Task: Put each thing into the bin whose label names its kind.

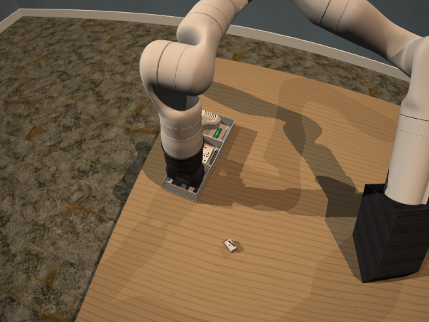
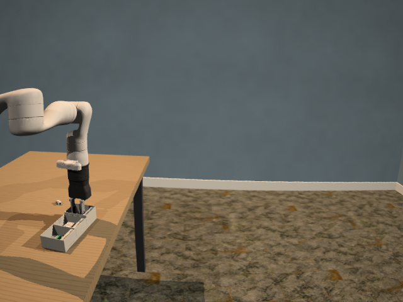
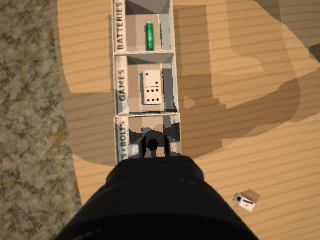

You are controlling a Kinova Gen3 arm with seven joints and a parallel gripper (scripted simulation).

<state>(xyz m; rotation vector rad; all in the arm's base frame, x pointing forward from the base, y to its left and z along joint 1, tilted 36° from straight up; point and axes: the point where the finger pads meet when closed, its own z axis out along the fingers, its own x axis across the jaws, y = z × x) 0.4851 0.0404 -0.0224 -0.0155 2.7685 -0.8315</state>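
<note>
Dark small part (image 3: 152, 145), kind unreadable, low in frame centre of wrist view, between parted fingers inside bin (image 3: 118, 100) section labelled "BOLTS". Fingers apart, gripping nothing. Labels legible only here; small white block (image 1: 229, 245) on tabletop (image 1: 277, 242) shows here and in top view.

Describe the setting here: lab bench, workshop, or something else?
Probably a bare test room set up for a sorting trial. A single arm on a black pedestal works at a wooden table. On it stands a labelled three-part bin; the floor is stone, the wall plain blue-grey.
</note>
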